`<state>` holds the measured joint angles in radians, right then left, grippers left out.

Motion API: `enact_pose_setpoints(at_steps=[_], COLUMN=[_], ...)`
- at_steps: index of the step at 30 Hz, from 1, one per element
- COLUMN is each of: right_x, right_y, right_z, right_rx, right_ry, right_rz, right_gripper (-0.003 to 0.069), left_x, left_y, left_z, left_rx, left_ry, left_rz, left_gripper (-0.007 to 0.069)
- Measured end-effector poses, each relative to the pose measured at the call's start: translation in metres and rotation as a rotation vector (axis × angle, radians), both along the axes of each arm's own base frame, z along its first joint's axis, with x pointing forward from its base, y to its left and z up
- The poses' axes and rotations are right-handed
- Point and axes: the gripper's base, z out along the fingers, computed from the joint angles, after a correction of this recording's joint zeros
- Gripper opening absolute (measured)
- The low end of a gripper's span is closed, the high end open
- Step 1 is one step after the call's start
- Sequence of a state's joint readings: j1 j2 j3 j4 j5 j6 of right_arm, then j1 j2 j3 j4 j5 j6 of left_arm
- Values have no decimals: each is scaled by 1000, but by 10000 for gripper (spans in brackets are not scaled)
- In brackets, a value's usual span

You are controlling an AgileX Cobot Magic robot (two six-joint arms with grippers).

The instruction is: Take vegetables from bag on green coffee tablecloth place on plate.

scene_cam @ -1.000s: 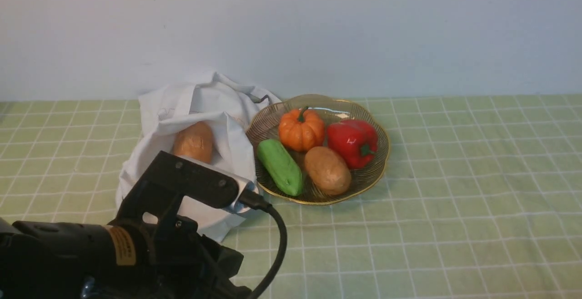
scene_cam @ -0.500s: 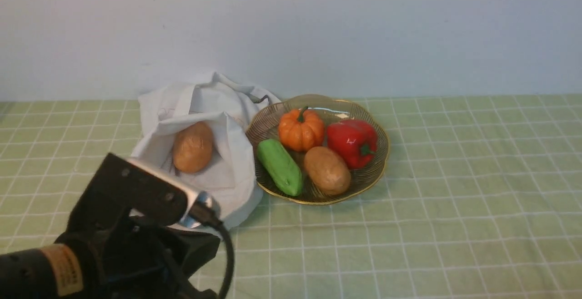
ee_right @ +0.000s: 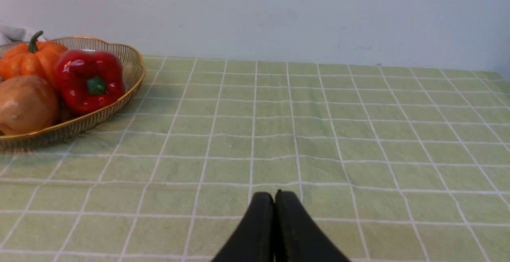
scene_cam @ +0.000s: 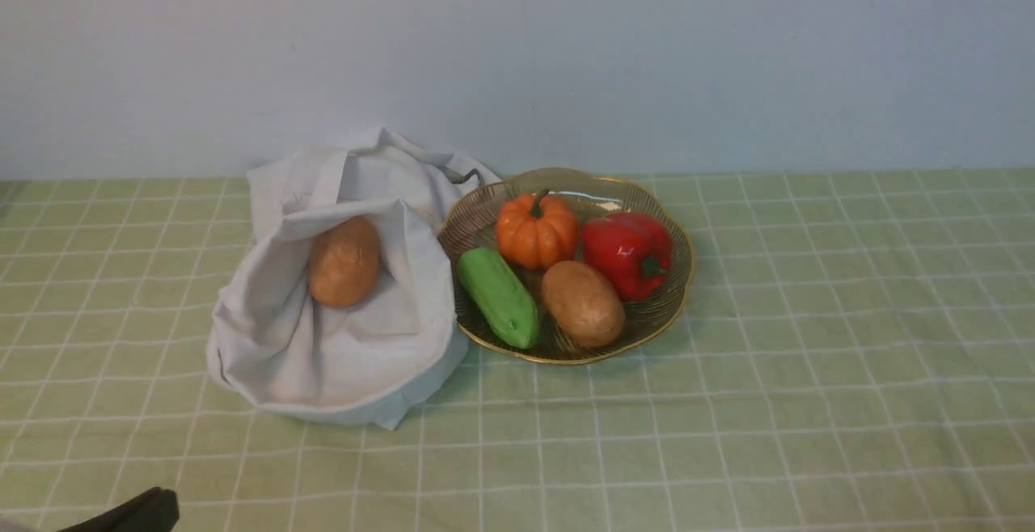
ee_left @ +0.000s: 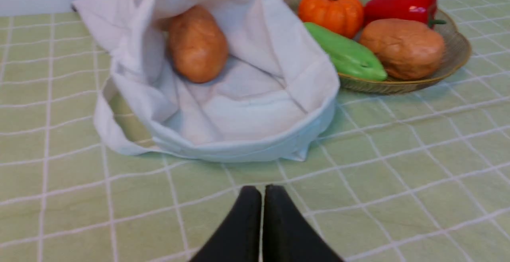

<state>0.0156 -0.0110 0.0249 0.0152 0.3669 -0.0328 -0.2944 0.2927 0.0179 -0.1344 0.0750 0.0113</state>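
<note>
Currently, the green ridged vegetable (scene_cam: 499, 297) lies in the amber glass plate (scene_cam: 684, 273) at centre frame, beside a mini pumpkin (scene_cam: 536, 230), a red bell pepper (scene_cam: 628, 251) and a potato (scene_cam: 582, 302). Just left of the plate, the white cloth bag (scene_cam: 356, 354) holds a second potato (scene_cam: 344, 261). The left gripper (ee_left: 262, 198) and right gripper (ee_right: 274, 204) have their jaws pressed together and empty, over the green checked tablecloth (scene_cam: 808, 354).

Behind the tabletop (scene_cam: 808, 451) you have a plain, matte, pale grey-blue painted wall (scene_cam: 647, 47). It meets the tabletop along the whole far edge. Light: soft, even. The wall carries a few faint small scuffs.
</note>
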Motion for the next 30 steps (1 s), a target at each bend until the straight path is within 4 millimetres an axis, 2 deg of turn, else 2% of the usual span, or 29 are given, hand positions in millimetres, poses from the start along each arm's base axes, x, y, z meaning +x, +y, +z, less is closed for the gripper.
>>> enact_pose_setpoints(at_steps=[11, 18, 30], right_x=[0, 0, 0], right_y=[0, 0, 0], right_z=[0, 0, 0], right_rx=[0, 0, 0], right_ry=[0, 0, 0], right_rz=[0, 0, 0], right_gripper=[-15, -15, -15], left_x=[-15, -21, -21], left_y=[18, 19, 19], left_z=[5, -10, -10], left_rx=[117, 146, 147], left_ry=[-178, -27, -23], left_rz=[179, 175, 175], left_gripper=[-5, -5, -5])
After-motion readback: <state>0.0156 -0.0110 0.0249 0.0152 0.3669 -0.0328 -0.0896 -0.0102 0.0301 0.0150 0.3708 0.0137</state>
